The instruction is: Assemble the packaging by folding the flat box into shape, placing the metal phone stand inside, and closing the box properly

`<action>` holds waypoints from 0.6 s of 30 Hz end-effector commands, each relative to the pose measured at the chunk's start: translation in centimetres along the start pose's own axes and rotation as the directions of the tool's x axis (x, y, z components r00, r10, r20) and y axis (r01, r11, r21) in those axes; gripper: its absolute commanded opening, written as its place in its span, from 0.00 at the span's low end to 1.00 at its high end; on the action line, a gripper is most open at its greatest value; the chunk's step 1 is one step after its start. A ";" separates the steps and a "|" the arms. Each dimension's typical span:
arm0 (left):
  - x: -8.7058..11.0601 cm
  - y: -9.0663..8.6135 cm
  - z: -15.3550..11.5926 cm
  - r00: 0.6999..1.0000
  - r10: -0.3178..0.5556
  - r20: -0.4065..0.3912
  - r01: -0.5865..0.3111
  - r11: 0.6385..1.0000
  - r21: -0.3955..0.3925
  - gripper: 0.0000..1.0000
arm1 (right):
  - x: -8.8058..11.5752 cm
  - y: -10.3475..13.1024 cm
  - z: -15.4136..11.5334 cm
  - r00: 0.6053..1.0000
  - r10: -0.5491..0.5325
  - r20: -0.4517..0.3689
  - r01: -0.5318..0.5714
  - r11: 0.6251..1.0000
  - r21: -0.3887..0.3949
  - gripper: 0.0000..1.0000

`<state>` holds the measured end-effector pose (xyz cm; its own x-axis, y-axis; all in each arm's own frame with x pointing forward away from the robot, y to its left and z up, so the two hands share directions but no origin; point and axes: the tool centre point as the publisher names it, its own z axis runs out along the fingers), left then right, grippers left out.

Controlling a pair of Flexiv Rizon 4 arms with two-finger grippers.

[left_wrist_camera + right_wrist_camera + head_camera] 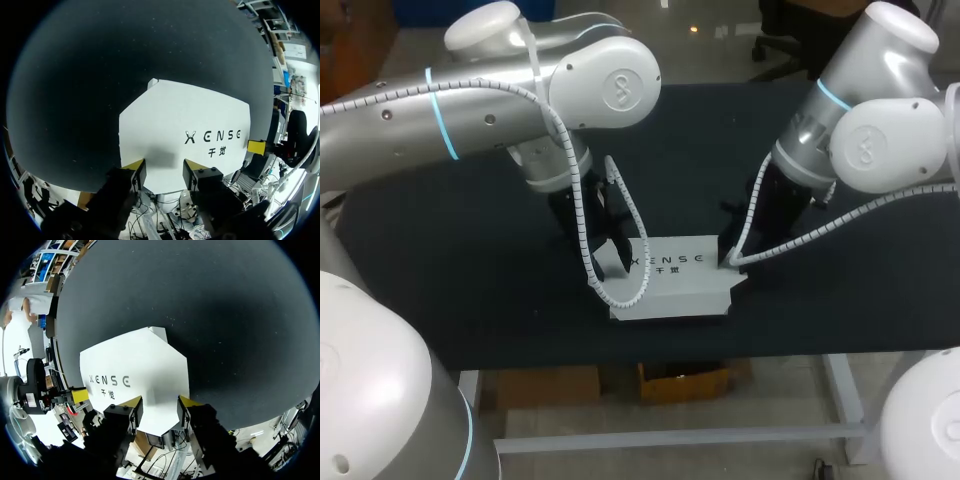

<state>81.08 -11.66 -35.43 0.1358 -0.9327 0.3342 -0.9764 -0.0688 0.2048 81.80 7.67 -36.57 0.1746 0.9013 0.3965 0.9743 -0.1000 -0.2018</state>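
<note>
A white flat box [675,285] with dark print lies near the table's front edge, between my two arms. My left gripper [610,250] is at the box's left end, where a white flap [613,258] stands up. In the left wrist view the left gripper [164,170] is open, its fingers apart over the edge of the box [185,125]. My right gripper [732,258] is at the box's right end. In the right wrist view the right gripper [159,405] is open over the near edge of the box [135,370]. No metal phone stand is in view.
The dark table [470,260] stretches bare to both sides and behind the box. Its front edge [650,358] runs just below the box. A white cable loop [620,295] from my left arm hangs over the box's left corner.
</note>
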 end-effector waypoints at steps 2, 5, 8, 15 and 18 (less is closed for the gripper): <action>0.1 -0.1 0.2 1.000 0.000 0.001 0.000 1.000 -0.001 0.50 | 0.0 -0.1 0.0 1.000 0.000 0.001 0.000 1.000 -0.001 0.45; 0.1 -0.1 0.2 1.000 0.000 0.001 0.000 1.000 -0.001 0.49 | 0.0 -0.1 0.0 1.000 0.000 0.001 0.000 1.000 -0.001 0.46; 0.1 -0.1 0.2 1.000 0.000 0.001 0.000 1.000 -0.001 0.49 | 0.0 -0.1 0.0 1.000 0.000 0.001 0.000 1.000 -0.001 0.46; 0.1 -0.1 0.2 1.000 0.000 0.001 0.000 1.000 -0.001 0.51 | 0.0 -0.1 0.0 1.000 0.000 0.001 0.000 1.000 -0.001 0.47; 0.1 -0.1 0.2 1.000 0.000 0.001 0.000 1.000 -0.001 0.49 | 0.0 -0.1 0.0 1.000 0.000 0.001 0.000 1.000 -0.001 0.45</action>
<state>81.08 -11.66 -35.45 0.1359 -0.9327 0.3342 -0.9764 -0.0688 0.2049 81.79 7.66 -36.58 0.1748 0.9015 0.3960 0.9744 -0.1005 -0.2013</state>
